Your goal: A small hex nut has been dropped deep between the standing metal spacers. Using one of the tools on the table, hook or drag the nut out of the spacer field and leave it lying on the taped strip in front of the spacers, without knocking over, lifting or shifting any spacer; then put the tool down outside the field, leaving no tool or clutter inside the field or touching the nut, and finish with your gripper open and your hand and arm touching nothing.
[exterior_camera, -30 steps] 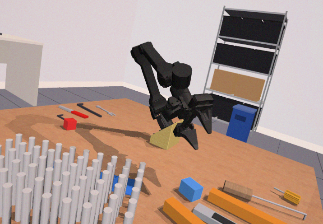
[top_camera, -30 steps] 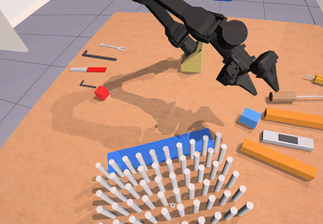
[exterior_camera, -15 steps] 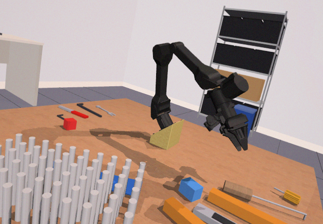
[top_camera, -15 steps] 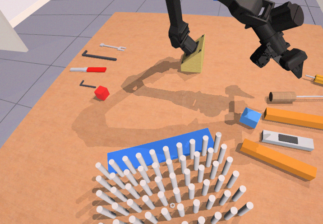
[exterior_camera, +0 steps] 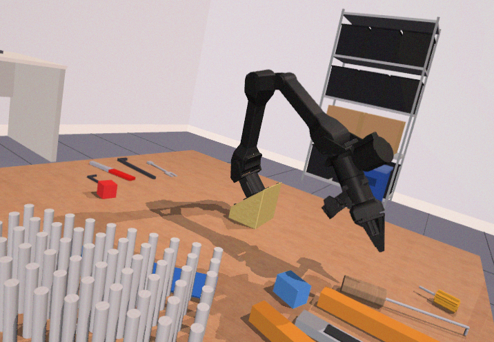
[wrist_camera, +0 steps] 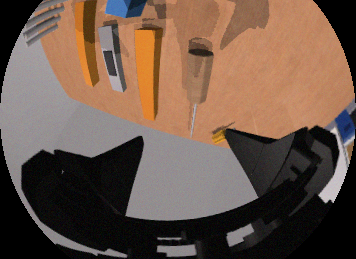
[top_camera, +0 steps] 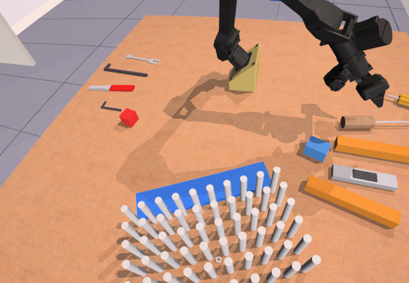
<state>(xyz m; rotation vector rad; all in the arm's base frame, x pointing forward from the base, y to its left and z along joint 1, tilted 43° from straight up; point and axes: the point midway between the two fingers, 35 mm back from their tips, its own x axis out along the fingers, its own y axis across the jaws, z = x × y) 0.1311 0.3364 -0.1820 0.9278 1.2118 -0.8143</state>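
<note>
The small hex nut (top_camera: 217, 257) lies deep among the standing spacers (top_camera: 223, 247) (exterior_camera: 59, 288) in the top view; it cannot be made out in the other views. The blue taped strip (top_camera: 204, 181) (exterior_camera: 199, 282) lies in front of the field. My gripper (top_camera: 379, 104) (exterior_camera: 381, 249) (wrist_camera: 186, 137) is open and empty, raised over the table's right side, near the wooden-handled hook tool (top_camera: 358, 122) (exterior_camera: 363, 290) (wrist_camera: 201, 75). That tool lies on the table; its thin rod ends in a short bent tip in the exterior view.
Two orange bars (top_camera: 351, 201) (top_camera: 372, 150), a grey block (top_camera: 385, 181) and a blue block (top_camera: 316, 149) lie beside the field. A yellow-handled screwdriver (top_camera: 404, 100) (exterior_camera: 446, 300) lies beyond the hook. Left are a red cube (top_camera: 128, 117), knife (top_camera: 121, 88), wrench (top_camera: 140, 59) and two black hex keys (top_camera: 126, 71) (top_camera: 112, 107).
</note>
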